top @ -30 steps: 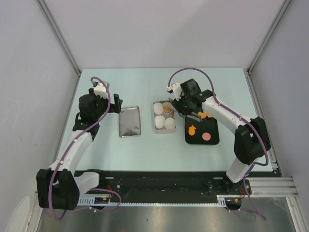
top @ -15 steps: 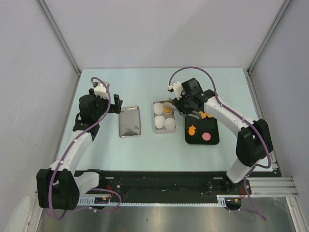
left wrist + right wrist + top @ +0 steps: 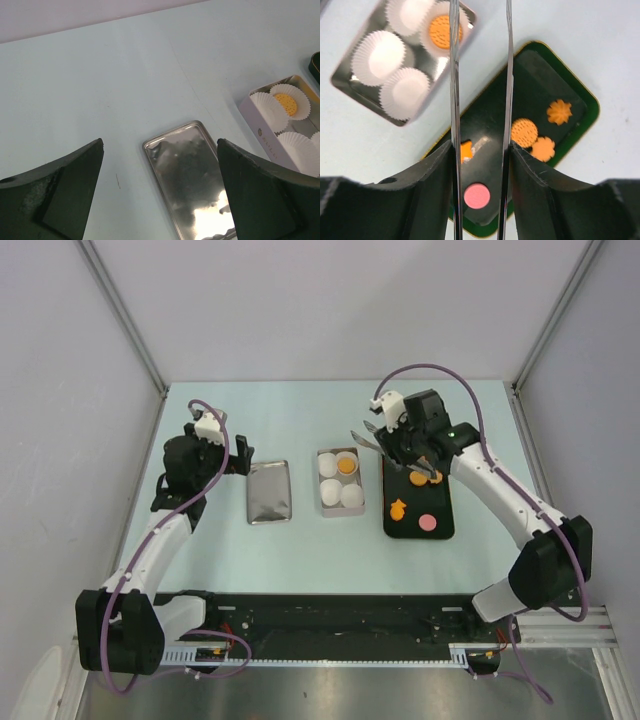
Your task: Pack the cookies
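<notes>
Several cookies lie on the black tray (image 3: 440, 532): a pink round one (image 3: 477, 195), an orange round one (image 3: 524, 132), a flower (image 3: 543, 148), a star (image 3: 559, 111) and an orange one (image 3: 466, 151) half hidden by a blade. Another orange cookie (image 3: 346, 466) sits in a paper cup inside the tin (image 3: 322, 508). My right gripper (image 3: 362, 436), with long thin metal blades, hovers open above the tray's far-left corner with nothing between them (image 3: 481, 75). At the left, my left gripper (image 3: 240, 462) stands wide open with the tin lid (image 3: 197, 175) below it.
Three white paper cups (image 3: 380, 52) in the tin hold nothing. The silver lid (image 3: 270, 491) lies flat left of the tin. Grey walls close in the table on three sides.
My right arm has risen and swung right and back, from beside the tin to above the tray's far end. Its blades have drawn slightly closer. The left arm has not moved.
</notes>
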### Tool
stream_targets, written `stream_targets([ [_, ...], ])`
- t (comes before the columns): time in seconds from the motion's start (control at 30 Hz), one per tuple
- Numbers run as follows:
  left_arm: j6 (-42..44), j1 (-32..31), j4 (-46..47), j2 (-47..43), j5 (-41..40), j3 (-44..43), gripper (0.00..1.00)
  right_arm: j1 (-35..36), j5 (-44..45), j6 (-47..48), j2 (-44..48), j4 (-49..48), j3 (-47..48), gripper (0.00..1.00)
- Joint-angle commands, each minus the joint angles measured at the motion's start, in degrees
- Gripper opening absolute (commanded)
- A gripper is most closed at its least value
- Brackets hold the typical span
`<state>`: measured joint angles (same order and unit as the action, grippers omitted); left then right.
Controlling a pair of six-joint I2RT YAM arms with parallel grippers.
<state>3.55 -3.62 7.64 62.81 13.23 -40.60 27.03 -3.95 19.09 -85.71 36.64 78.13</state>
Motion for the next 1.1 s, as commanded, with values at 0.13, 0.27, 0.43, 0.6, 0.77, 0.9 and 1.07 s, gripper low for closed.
stream_targets([
  [0.13,1.2,-0.2,2.0,-1.9,0.7,0.4,1.00,-8.3,-1.1,0.5,6.4,7.5,-0.7,0.50],
  [0.27,1.1,-0.2,2.0,-1.9,0.8,0.4,1.00,-11.6,-3.5,2.1,10.5,10.4,-4.5,0.50],
  [0.43,1.1,-0.2,2.0,-1.8,1.3,0.3,1.00,-15.2,-7.9,6.9,14.8,15.4,-8.9,0.50],
  [0.6,1.2,-0.2,2.0,-1.5,1.3,0.3,1.00,-16.7,-11.2,11.8,18.8,20.9,-11.8,0.52],
  [0.77,1.2,-0.3,1.9,-1.0,1.3,0.3,1.00,-16.9,-14.2,16.2,20.3,24.4,-14.7,0.53],
  [0.9,1.5,-0.4,1.8,-1.0,0.9,0.3,1.00,-16.7,-15.0,17.6,20.8,25.1,-16.6,0.53],
  [1.07,1.5,-0.7,1.9,-0.8,0.7,0.3,1.00,-16.3,-14.1,16.9,19.5,24.0,-18.6,0.53],
])
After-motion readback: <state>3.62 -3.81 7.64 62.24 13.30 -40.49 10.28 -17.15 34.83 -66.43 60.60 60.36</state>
